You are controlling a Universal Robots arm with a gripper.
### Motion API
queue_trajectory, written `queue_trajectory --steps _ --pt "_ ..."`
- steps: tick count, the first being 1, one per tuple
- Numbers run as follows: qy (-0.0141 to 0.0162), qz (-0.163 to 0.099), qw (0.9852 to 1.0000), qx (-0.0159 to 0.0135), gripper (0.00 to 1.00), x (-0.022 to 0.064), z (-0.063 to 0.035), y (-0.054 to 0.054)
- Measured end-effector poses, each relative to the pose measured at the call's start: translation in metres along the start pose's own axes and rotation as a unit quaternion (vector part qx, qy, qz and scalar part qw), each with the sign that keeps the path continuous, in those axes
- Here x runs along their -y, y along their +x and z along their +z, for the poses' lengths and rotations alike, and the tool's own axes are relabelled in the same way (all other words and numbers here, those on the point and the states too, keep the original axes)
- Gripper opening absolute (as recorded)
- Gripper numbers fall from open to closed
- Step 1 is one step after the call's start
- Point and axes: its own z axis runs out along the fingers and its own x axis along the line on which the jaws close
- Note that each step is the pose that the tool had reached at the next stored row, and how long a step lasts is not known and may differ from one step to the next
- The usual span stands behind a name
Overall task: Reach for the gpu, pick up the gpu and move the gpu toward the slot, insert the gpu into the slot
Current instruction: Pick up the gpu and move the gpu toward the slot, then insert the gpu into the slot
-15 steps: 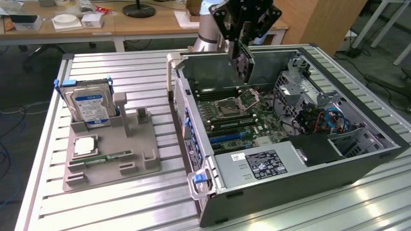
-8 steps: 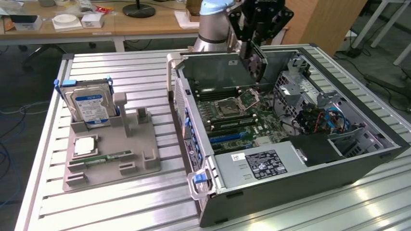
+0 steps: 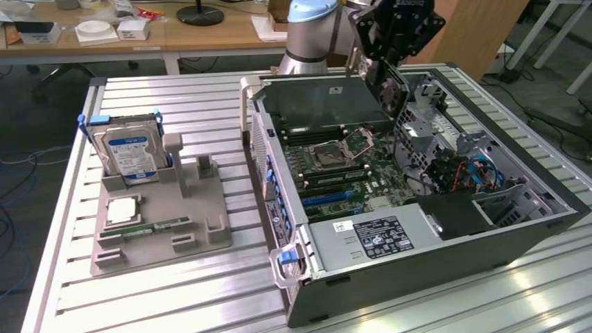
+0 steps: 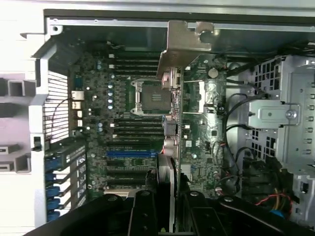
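Observation:
My gripper [image 3: 387, 57] hangs over the far end of the open computer case [image 3: 518, 229] and is shut on the gpu [image 3: 386, 89]. The gpu is a thin dark card held on edge, pointing down toward the motherboard. In the wrist view the gpu [image 4: 183, 46] runs away from my gripper [image 4: 170, 194], ending in its pale metal bracket. It is above the board, beside the CPU socket [image 4: 152, 97]. The blue expansion slots [image 3: 326, 196] [image 4: 129, 153] lie lower on the board, off to one side of the card.
On the exterior view's left, a grey holder tray [image 3: 208, 222] carries the silver hard drive [image 3: 129, 151] upright and a green memory stick [image 3: 152, 227]. A power supply [image 3: 370, 237] fills the case's near end. Cables and drive cages [image 3: 472, 170] crowd its right side.

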Motion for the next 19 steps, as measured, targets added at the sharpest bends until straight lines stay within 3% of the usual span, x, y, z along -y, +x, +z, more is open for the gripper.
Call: queue_trajectory --steps 5,15,19 --pt "0.0 0.0 1.0 0.0001 0.27 -0.0002 0.001 -0.022" --pt "0.0 0.0 1.0 0.0 0.27 -0.0003 0.001 -0.023" --pt "-0.0006 -0.031 0.9995 0.0 0.27 -0.0003 0.0011 -0.023"
